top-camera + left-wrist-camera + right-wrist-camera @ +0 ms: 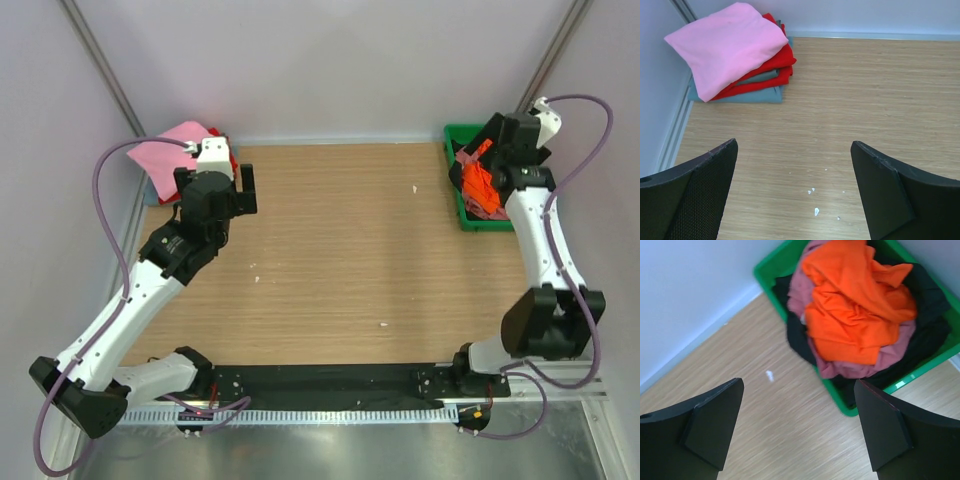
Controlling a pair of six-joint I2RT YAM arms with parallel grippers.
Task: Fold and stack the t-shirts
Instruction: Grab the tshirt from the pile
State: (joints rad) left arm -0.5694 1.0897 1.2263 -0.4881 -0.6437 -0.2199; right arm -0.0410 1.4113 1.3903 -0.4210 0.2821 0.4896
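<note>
**Crumpled t-shirts in the tray, folded stack across the bench.** The right fingers (705, 435) stand wide apart and empty, hovering close to the green tray (775, 265). The left fingers (690, 200), equally spread and holding nothing, hang well apart from the tray, near the folded stack (765, 75) at the opposite far corner of the bench (350, 250). In the tray an orange t-shirt (855, 315) lies bunched on top of a dusty-rose t-shirt (860, 367) and a black t-shirt (935, 305).

Likely hazards — a pinch into the heap may catch rose cloth along with the orange and lift two shirts, and tangled folds may drag the tray with them. The stack's pink t-shirt (730, 45) sits askew over the red t-shirt (777, 62) and grey-blue t-shirt (755, 95), so a further layer could slide off.
</note>
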